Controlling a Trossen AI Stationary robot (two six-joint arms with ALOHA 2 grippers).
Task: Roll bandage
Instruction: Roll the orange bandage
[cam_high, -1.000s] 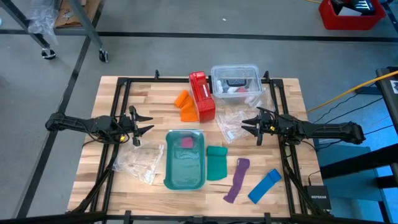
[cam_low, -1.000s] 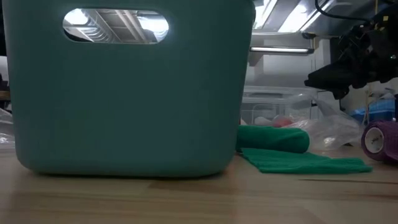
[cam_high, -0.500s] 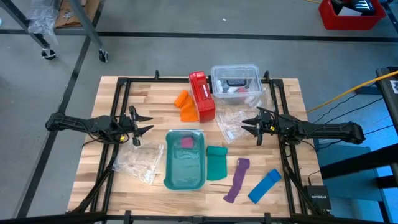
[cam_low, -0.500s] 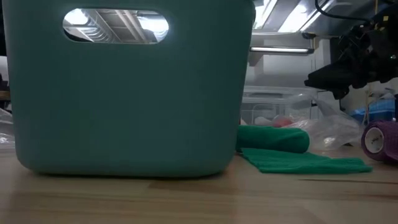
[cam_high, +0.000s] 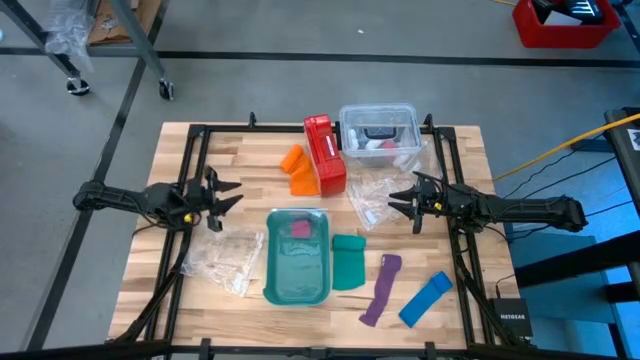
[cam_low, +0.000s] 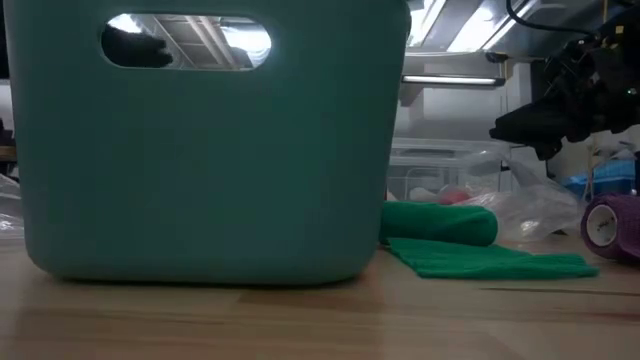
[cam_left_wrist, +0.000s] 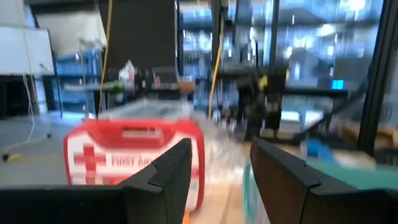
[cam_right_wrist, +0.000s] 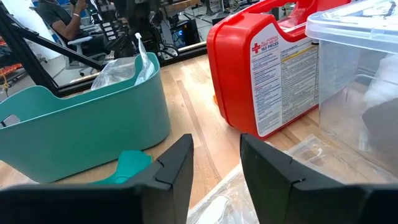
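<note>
The orange bandage (cam_high: 297, 168) lies flat on the table against the left side of the red first-aid box (cam_high: 325, 153). My left gripper (cam_high: 232, 194) is open and empty, hovering left of and nearer than the bandage, pointing toward the table's right. In the left wrist view the red box (cam_left_wrist: 134, 155) is mostly left of the gap between its fingers. My right gripper (cam_high: 396, 204) is open and empty over a clear plastic bag (cam_high: 372, 197), pointing toward the table's left. It also shows in the right wrist view (cam_right_wrist: 216, 146).
A teal bin (cam_high: 297, 256) stands near the middle front, with a green bandage (cam_high: 348, 262) beside it. A purple strip (cam_high: 380, 290) and a blue strip (cam_high: 427, 298) lie front right. A clear lidded box (cam_high: 380, 127) stands at the back. Another plastic bag (cam_high: 225, 262) lies front left.
My left gripper has risen a little, staying open. A dark part of that arm now shows through the bin's handle hole in the low view.
</note>
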